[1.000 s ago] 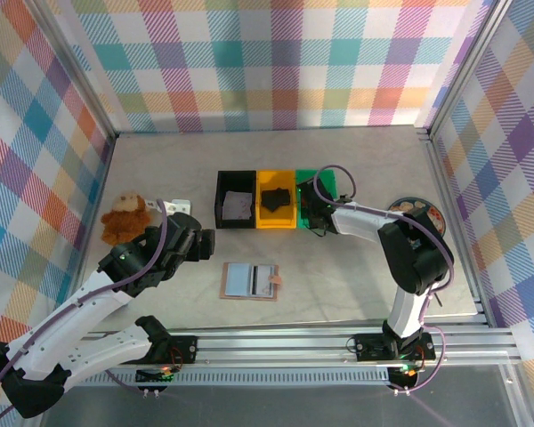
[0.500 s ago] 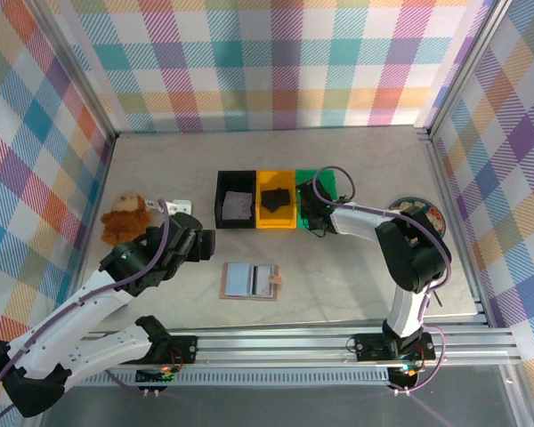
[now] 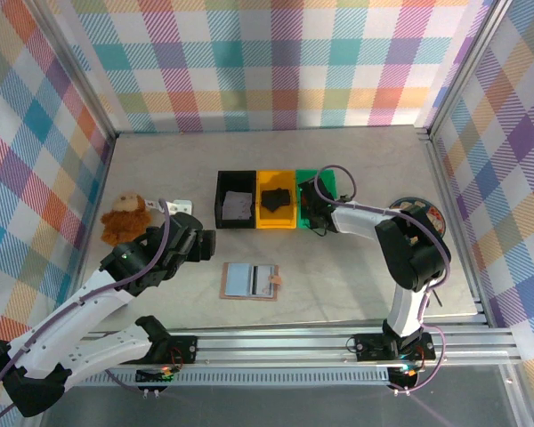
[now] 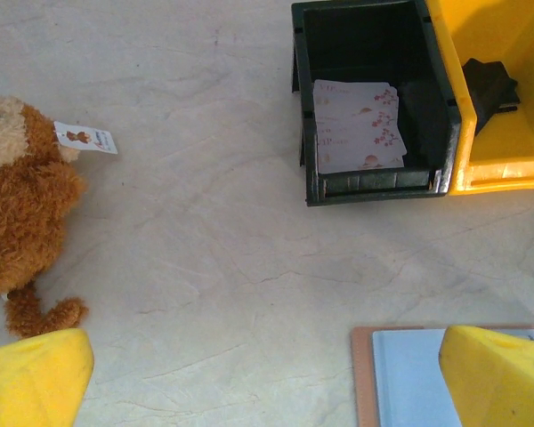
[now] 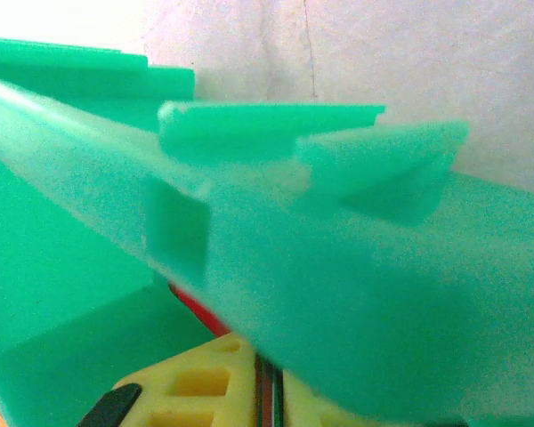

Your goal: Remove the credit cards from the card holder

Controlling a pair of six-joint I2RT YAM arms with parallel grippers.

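On the table near the front edge lies the card holder (image 3: 249, 280). It is opened flat with its pale blue inside facing up, and its long side runs left to right. It sits just to the right of the left gripper (image 3: 201, 242) and a little closer to the arm bases. The left gripper's fingers (image 4: 31, 378) are spread wide apart and hold nothing. The right gripper (image 3: 308, 210) is down at the green bin (image 3: 301, 178), farther from the card holder, so I think the left arm is the nearer one to reach it. I cannot tell if the right gripper is pinching anything, because the green wall is too close and blurry. I count one card holder, one toy monkey (image 3: 125, 218) and three bins in a row: the black bin (image 3: 220, 200), the yellow bin (image 3: 276, 223) and the green bin. How many cards sit in the card holder is too small to tell.
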